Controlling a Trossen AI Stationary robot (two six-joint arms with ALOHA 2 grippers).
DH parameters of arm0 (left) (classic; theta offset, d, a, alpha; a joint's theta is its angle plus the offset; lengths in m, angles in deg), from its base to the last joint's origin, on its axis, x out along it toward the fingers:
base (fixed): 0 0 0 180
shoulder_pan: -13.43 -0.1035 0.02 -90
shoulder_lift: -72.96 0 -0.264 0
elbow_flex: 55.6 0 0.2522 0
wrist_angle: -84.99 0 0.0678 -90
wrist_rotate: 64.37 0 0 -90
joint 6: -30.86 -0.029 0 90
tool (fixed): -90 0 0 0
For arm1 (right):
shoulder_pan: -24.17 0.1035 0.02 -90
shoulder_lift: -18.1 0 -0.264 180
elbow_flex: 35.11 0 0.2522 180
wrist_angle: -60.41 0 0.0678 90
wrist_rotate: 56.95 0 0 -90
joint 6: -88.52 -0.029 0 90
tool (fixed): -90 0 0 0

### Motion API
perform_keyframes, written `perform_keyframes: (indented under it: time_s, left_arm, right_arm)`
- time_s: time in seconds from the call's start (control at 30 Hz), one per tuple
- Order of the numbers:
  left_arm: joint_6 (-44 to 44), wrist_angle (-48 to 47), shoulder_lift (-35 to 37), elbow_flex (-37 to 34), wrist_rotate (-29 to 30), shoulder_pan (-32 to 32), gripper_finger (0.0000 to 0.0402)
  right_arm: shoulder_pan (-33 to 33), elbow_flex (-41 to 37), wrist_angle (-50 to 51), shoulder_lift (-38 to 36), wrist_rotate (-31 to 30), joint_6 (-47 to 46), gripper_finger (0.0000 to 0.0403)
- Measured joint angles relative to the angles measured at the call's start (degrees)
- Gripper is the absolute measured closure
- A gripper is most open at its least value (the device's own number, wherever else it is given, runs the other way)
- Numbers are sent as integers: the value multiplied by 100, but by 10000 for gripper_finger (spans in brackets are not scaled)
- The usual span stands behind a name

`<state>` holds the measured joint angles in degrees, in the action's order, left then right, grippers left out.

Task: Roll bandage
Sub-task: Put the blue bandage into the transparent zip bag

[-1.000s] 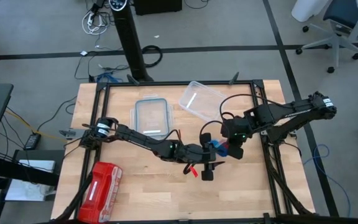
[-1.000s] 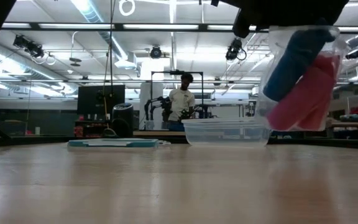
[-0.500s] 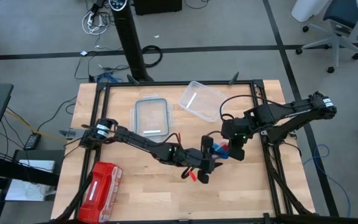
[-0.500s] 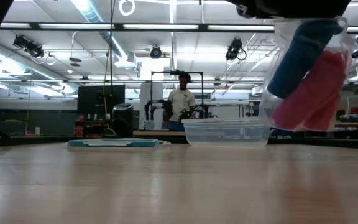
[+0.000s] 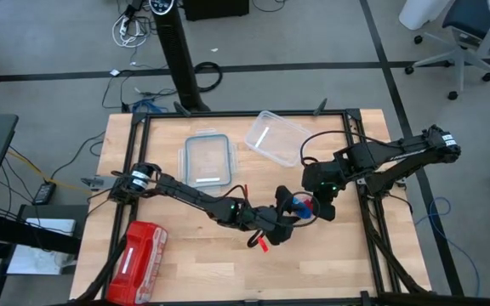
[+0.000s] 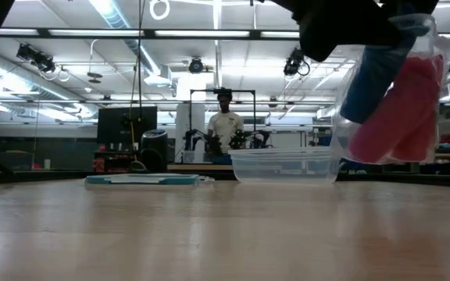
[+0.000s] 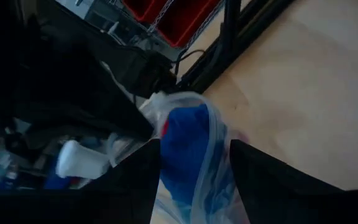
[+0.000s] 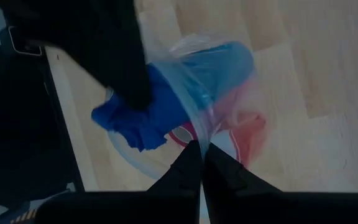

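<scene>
We see the wooden bench (image 5: 194, 272) carrying a clear lidded box (image 5: 206, 159) and an open clear tub (image 5: 272, 136) at its far side, a red pouch (image 5: 134, 261) at the near left. Right of centre, the right end effector (image 5: 311, 204) is pinched closed on the rim of a clear plastic bag (image 6: 381, 101) held above the bench. The blue bandage (image 6: 372, 78) sits inside it beside a pink roll (image 6: 405, 109). The left end effector (image 5: 289, 212) holds its fingers (image 7: 257, 180) half open on either side of the bag
</scene>
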<state>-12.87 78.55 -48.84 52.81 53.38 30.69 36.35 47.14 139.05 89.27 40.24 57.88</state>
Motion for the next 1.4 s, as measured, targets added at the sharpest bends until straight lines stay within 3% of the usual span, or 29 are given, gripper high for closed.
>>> perform_keyframes:
  time_s: [0.27,0.43,0.93,1.3,1.4]
  left_arm:
    - [-1422,-1,0,-1,483,161,208]
    - [-2066,-1,0,-2,564,231,234]
    - [-2655,30,0,0,653,229,292]
    - [-2475,51,0,-1,651,229,387]
    - [-2445,52,0,0,679,229,397]
  right_arm:
    - [-2,0,7,-2,41,82,400]
    - [-2,2,7,-15,47,82,396]
    - [-2,2,-215,-17,212,90,397]
    - [-2,2,-301,-17,342,113,396]
    - [-2,2,-301,-17,396,113,397]
